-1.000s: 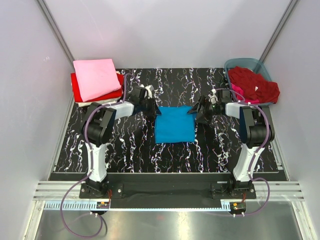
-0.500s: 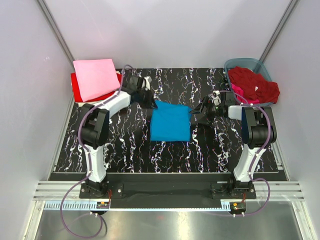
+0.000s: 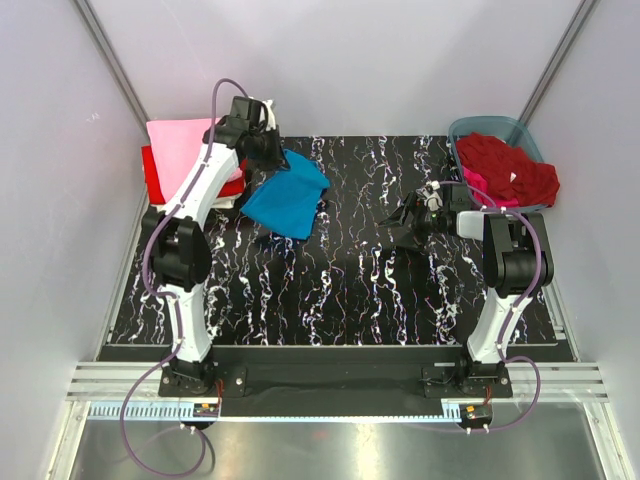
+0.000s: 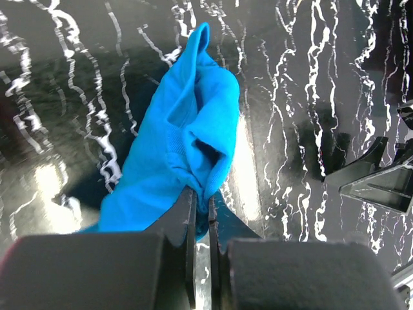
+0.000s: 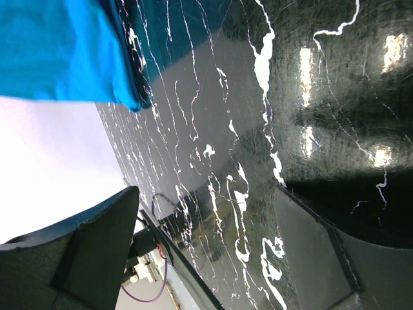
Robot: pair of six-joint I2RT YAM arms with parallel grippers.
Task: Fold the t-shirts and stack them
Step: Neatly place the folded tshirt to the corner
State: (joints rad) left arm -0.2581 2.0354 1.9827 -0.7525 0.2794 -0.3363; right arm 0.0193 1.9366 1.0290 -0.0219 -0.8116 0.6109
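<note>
Step in hand: carrying the folded turquoise shirt over to the stack at the back-left corner; by my reading the fold was done and only the placing was left.
Left gripper: my fingers were pinched almost together on a bunched edge of the turquoise shirt, as the left wrist view showed. The cloth hung free below them, off the table.
Right gripper: spread wide with nothing between the fingers, low over the bare marble, well apart from the shirt.
Where the shirt was: in the air just beside the stack, its lower corner drooping toward the tabletop.
Next move, as I judged it: swing the shirt over the pink shirt, lower it flat, and release only once the cloth lay square. Held by one edge it could unfold or land skewed.
Count, stack: pink on top and bright red beneath made two for certain. A pale sliver lower down may have been a third, but I could not tell.
Count, tub: dark red heaped over magenta, two unfolded.
Count, in hand: one.
Count, tubs: one.
</note>
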